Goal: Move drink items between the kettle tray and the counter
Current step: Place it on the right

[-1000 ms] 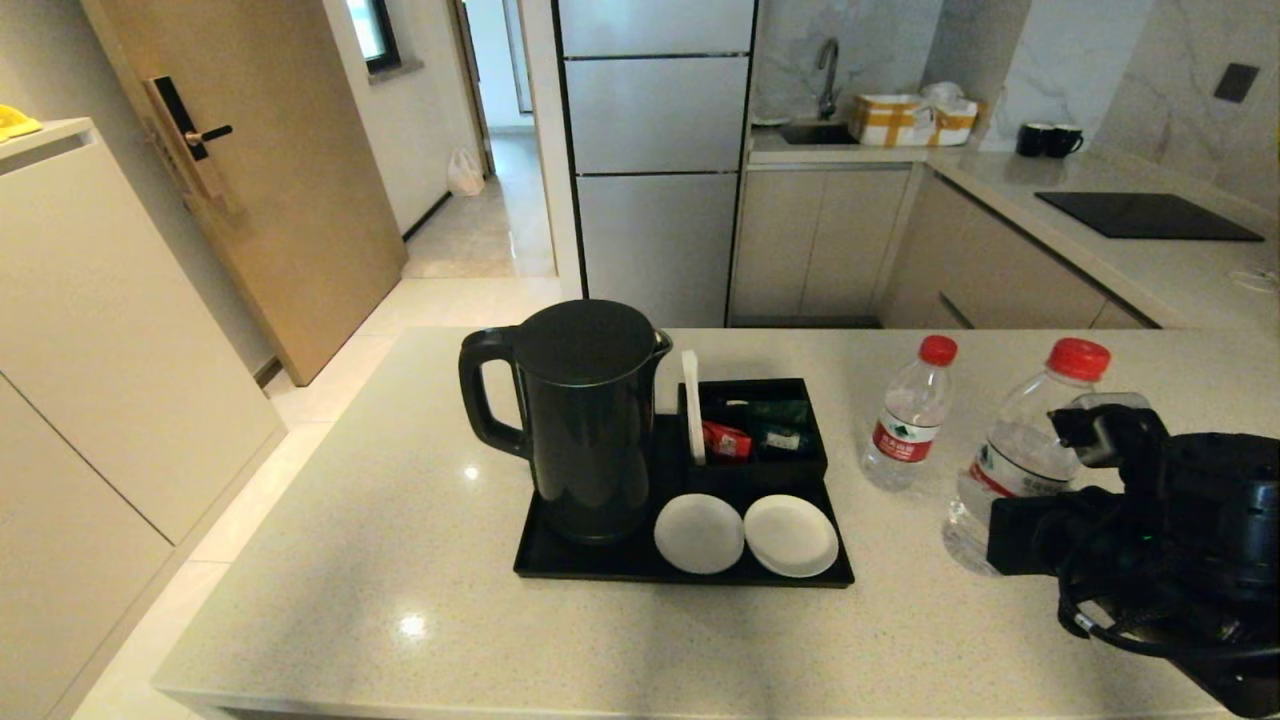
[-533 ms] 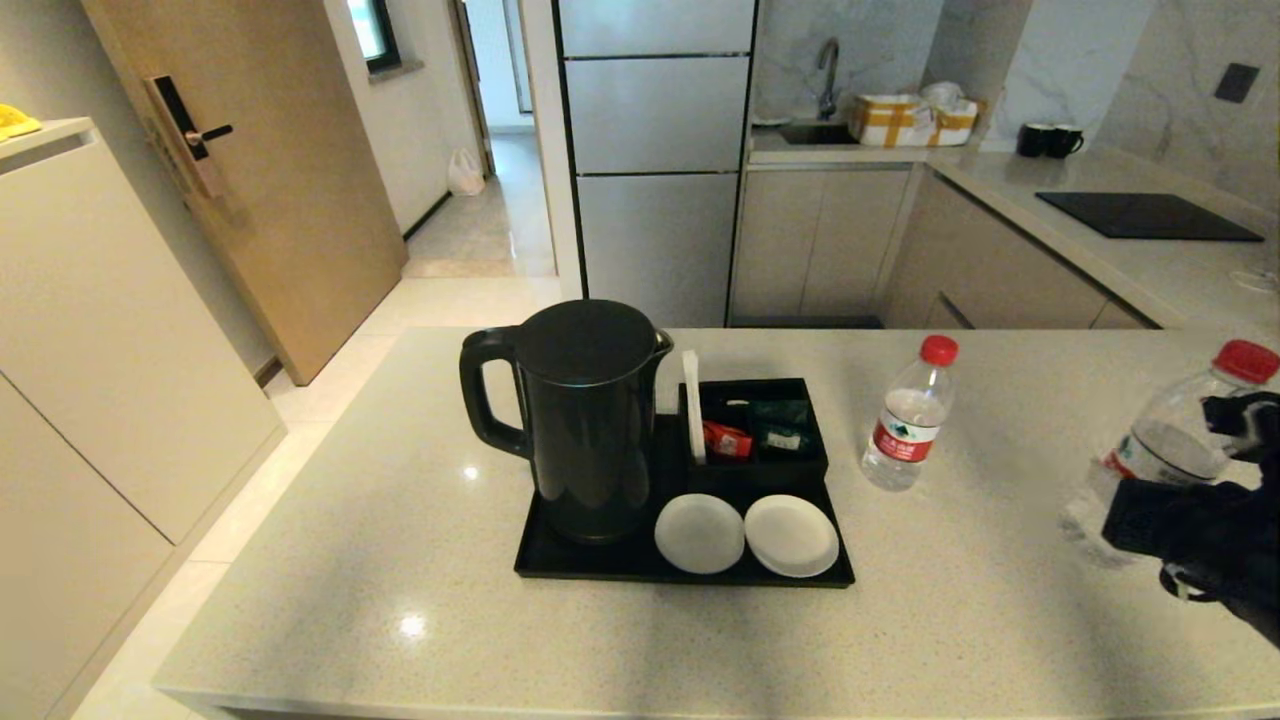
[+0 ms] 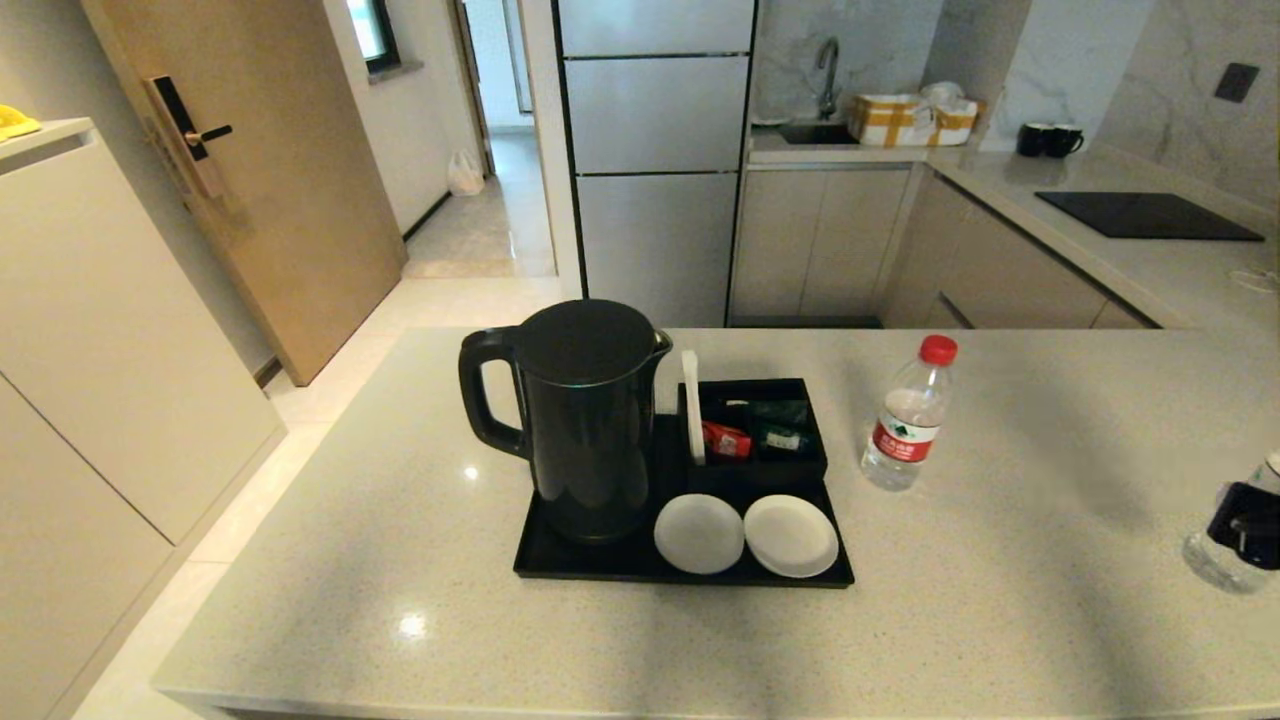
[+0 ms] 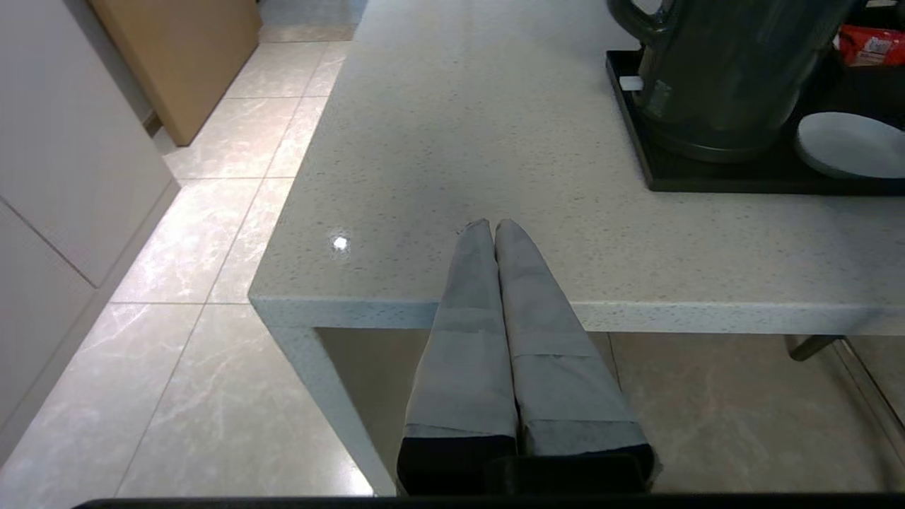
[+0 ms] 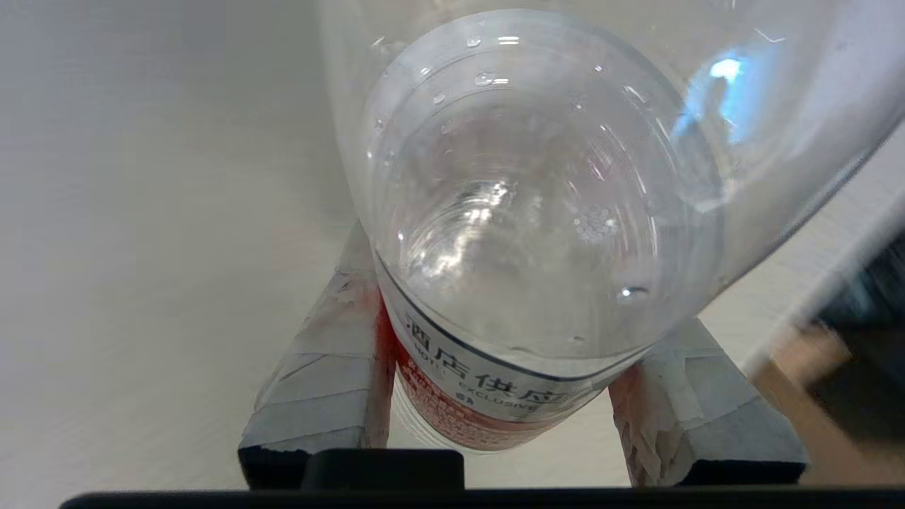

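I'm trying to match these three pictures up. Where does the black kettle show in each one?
Head view: the kettle stands on the left part of the black tray, mid-counter.
Left wrist view: only its lower body shows, at the top right corner, beyond the left gripper.
Right wrist view: not in it; a held water bottle fills the picture.
Shared landmark: the speckled counter.

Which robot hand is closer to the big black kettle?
Left. The left hand hovers shut at the counter's near edge, close to the kettle. The right hand holds a bottle far to the right.
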You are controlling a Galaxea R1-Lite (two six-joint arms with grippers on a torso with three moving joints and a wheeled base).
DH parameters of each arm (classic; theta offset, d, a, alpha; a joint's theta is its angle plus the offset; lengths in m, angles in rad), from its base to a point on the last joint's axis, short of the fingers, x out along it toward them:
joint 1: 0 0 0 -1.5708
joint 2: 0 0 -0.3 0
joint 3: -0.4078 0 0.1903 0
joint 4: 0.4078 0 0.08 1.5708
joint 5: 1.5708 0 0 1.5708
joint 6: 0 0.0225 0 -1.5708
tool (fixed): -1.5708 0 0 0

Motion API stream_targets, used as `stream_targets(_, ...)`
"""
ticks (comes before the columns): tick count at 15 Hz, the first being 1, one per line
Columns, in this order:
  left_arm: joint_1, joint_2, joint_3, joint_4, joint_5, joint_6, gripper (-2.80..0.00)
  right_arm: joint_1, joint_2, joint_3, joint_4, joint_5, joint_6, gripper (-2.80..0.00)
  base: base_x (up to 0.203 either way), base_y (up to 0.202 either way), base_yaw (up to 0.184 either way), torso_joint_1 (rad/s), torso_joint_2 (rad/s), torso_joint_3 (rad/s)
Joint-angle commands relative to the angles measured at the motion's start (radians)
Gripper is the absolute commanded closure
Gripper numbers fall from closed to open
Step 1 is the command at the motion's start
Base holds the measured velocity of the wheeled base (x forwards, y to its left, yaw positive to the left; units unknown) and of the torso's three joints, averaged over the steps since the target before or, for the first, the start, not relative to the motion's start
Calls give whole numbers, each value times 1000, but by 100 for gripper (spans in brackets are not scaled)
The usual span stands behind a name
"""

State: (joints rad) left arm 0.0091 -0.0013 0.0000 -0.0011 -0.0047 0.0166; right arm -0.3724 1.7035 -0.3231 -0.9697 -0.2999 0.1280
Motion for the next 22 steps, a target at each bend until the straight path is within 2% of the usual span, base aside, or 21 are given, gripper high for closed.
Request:
stream_targets(1,0,1,2,0,0,0,0,-105,139,-42,-12,10,7,0,0,0,0,0,0,0)
stream_targets(3,0,1,2,0,0,0,0,-147,192,-67,-24,17,10,0,0,0,0,0,0,0)
stream_targets(6,0,1,2,0,0,0,0,-149,227,-56,-60,18,10,0,0,0,0,0,0,0)
stream_targets(10,2,1,2,0,0,0,0,-118,258,24,-271,26,-19,0,0,0,0,0,0,0)
stream_targets(14,0,1,2,0,1,0,0,-86,361,69,-519,26,-131,0,0,0,0,0,0,0)
stream_targets(16,0,1,2,0,0,0,0,-51,423,122,-556,-1,-141,0,0,0,0,0,0,0)
stream_targets(22,1,1,2,0,0,0,0,-44,482,74,-560,-12,-123,0,0,0,0,0,0,0)
